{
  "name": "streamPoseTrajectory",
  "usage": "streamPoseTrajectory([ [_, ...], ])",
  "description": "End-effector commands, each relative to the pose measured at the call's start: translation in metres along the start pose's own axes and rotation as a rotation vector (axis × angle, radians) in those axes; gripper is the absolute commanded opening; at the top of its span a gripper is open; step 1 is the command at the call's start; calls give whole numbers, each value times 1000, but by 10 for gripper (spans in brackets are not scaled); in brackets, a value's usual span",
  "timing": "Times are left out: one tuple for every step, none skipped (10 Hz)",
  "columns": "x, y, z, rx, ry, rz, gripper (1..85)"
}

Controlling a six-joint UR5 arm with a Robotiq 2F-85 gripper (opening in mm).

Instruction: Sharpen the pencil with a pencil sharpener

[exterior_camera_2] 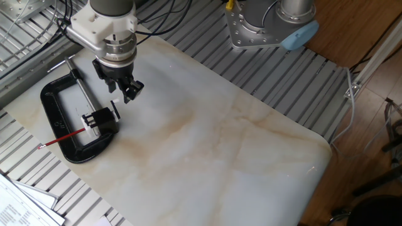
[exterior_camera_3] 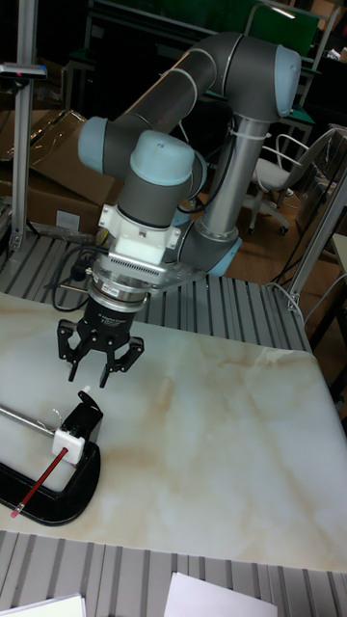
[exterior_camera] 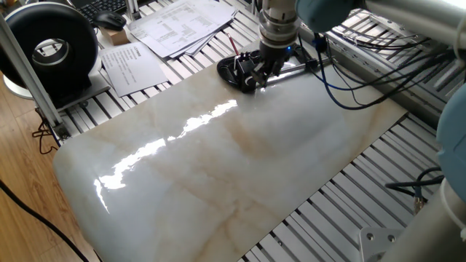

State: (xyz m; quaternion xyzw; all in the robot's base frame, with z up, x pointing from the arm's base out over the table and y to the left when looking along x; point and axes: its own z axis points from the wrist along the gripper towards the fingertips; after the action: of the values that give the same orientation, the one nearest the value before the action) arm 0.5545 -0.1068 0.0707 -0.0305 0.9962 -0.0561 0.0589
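Observation:
A red pencil (exterior_camera_2: pixel 63 137) (exterior_camera_3: pixel 39 481) lies low over the table with one end stuck in a small white and black pencil sharpener (exterior_camera_2: pixel 95 118) (exterior_camera_3: pixel 71 436). A black C-clamp (exterior_camera_2: pixel 55 94) (exterior_camera_3: pixel 60 494) (exterior_camera: pixel 231 70) holds the sharpener at the marble slab's edge. My gripper (exterior_camera_2: pixel 125 93) (exterior_camera_3: pixel 93 374) (exterior_camera: pixel 261 73) hangs just above the slab beside the sharpener, a little apart from it. It is open, with nothing between its fingers. In one fixed view it hides part of the sharpener.
Papers (exterior_camera: pixel 182 22), a keyboard and a round black device (exterior_camera: pixel 51 47) lie beyond the slab's far-left side. Cables (exterior_camera: pixel 349 80) trail over the metal slats to the right. The arm's base (exterior_camera_2: pixel 270 25) stands at the slab's other side.

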Motion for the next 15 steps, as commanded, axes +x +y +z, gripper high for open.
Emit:
streamPoseTrajectory([
  [2, 3, 7, -27, -8, 24, 407],
  [1, 3, 7, -27, -11, 21, 397],
  [-2, 4, 8, -25, -13, 21, 393],
  [-6, 6, 8, -24, -13, 24, 387],
  [-12, 11, 5, -35, -7, 43, 383],
  [-15, 12, 3, -36, -1, 57, 383],
  [-16, 13, 4, -46, 2, 77, 383],
  [-17, 10, 5, -49, 4, 85, 383],
  [-17, 9, 5, -49, 4, 100, 377],
  [-16, 8, 6, -49, 6, 102, 360],
  [-15, 8, 5, -49, 6, 100, 353],
  [-15, 8, 5, -47, 7, 106, 223],
  [-15, 8, 4, -46, 9, 110, 60],
  [-16, 8, 3, -50, 3, 109, 27],
  [-18, 10, 2, -61, -5, 109, 17],
])
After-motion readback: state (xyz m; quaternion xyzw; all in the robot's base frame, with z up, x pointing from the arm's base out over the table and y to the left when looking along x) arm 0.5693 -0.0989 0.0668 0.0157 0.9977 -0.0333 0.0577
